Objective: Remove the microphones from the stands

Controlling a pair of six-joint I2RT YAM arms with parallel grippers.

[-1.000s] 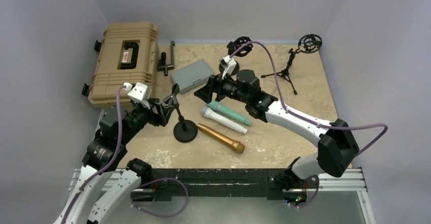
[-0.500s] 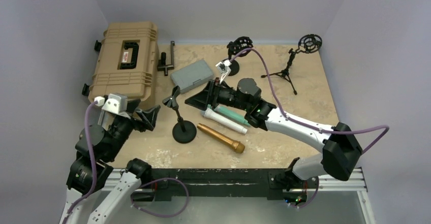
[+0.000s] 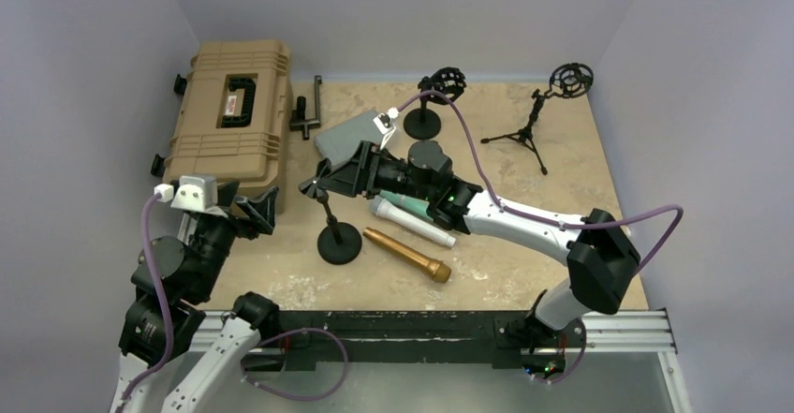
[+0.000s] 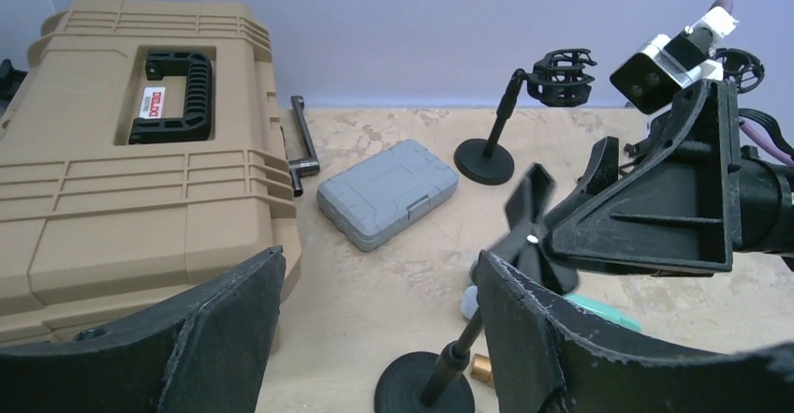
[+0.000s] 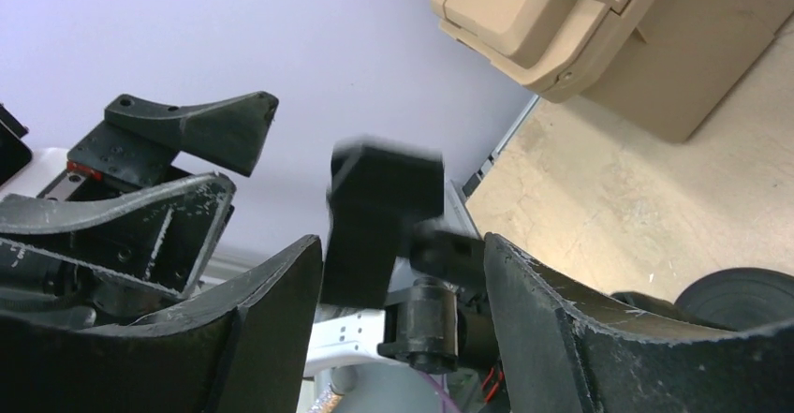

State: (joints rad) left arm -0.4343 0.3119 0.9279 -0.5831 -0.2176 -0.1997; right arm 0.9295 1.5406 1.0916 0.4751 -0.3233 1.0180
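Note:
A black desk stand with a round base [image 3: 340,243] and an empty clip [image 3: 316,186] stands mid-table. Three microphones lie to its right: teal [image 3: 417,207], white [image 3: 412,223] and gold [image 3: 407,255]. My right gripper [image 3: 330,181] is open at the clip, and the clip [image 5: 384,216] sits between its fingers in the right wrist view. My left gripper [image 3: 253,209] is open and empty, drawn back left of the stand. In the left wrist view the stand's base [image 4: 423,385] and clip [image 4: 529,226] sit ahead of the left gripper [image 4: 379,263].
A tan hard case [image 3: 229,113] fills the back left. A grey box [image 3: 351,137] and a black tool [image 3: 309,113] lie beside it. A shock-mount stand [image 3: 421,123] and a tripod stand [image 3: 538,127] stand at the back.
My left gripper has pulled back from the stand to the left. My right gripper has moved left from above the microphones to the stand's clip.

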